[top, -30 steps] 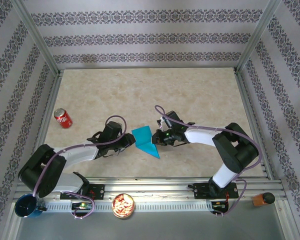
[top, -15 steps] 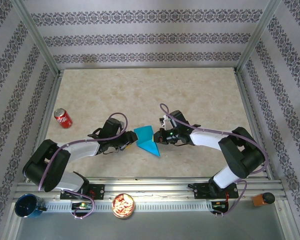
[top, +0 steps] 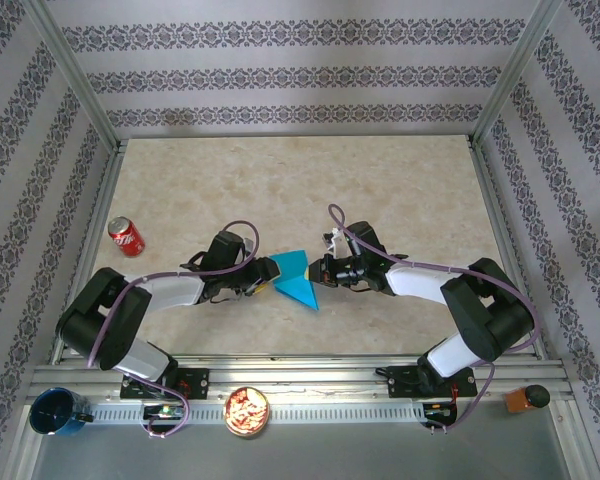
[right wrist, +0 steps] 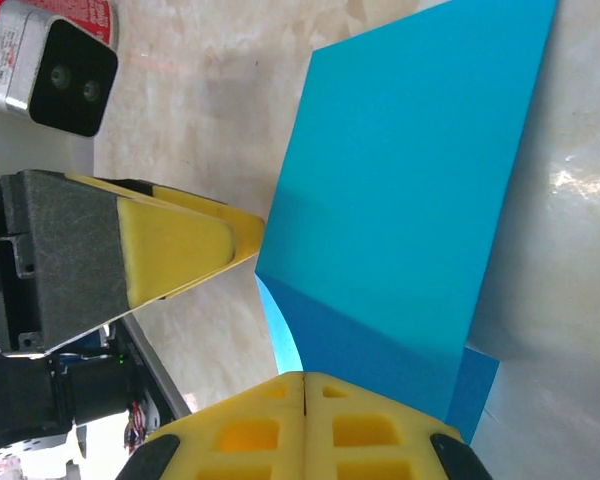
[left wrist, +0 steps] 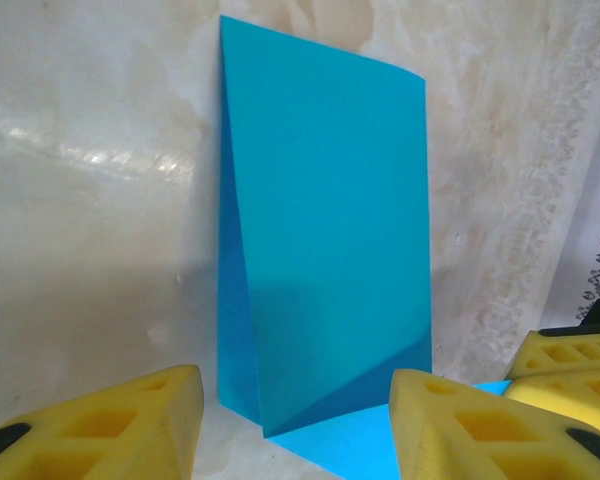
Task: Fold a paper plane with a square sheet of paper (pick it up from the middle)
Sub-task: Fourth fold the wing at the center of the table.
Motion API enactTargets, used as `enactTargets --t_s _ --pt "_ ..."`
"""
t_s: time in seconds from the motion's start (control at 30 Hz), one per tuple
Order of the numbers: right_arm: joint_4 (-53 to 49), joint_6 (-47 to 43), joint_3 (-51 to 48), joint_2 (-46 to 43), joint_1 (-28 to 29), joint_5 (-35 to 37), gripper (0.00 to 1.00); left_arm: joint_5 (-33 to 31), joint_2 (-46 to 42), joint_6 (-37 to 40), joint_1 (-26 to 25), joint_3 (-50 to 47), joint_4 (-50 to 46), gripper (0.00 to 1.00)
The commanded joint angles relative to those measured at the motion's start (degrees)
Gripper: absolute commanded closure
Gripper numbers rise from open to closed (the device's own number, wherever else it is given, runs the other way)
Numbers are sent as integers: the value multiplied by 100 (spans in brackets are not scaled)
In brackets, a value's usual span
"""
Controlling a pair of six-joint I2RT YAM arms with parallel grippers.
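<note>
Sheet of paper (top: 294,279), turquoise-blue: one. It sits mid-surface between the two grippers, folded. In the left wrist view one panel (left wrist: 325,240) stands up from the surface on a crease, and a lower flap lies flat beneath it.

Left gripper (top: 264,276): one. Its two yellow pads are parted at the sheet's left edge. In its own wrist view (left wrist: 295,425) the raised panel shows through the gap between them, and neither pad touches the paper.

Right gripper (top: 323,270): one, at the sheet's right edge. In its own wrist view (right wrist: 305,425) the two yellow pads are pressed together with no gap, closed on the near edge of the paper (right wrist: 410,190).

Surface (top: 300,180), beige marbled: one.

Soda can (top: 126,237), red: one. It stands upright at the left of the surface, well apart from the sheet.

Cup (top: 52,412), dark blue: one, at the near left corner beside the left arm's base.

Round dish (top: 247,410) with pale pink pieces inside: one, on the front rail between the two bases.

Small orange and black object (top: 526,398): one, at the near right corner.
</note>
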Motion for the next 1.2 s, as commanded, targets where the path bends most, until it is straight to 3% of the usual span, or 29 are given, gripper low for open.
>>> enactTargets --t_s 0.0,0.53,0.83,1.17 --pt "276 79 -110 -24 -66 -164 96 165 136 -46 74 165 335 48" --pt "448 176 -253 -95 -176 -314 96 637 796 -467 173 227 1327 59" --pt "659 293 -368 -193 -239 -295 97 363 569 -398 233 121 968 57" --pt "942 431 -446 -215 -285 -481 97 520 751 -476 258 118 883 53"
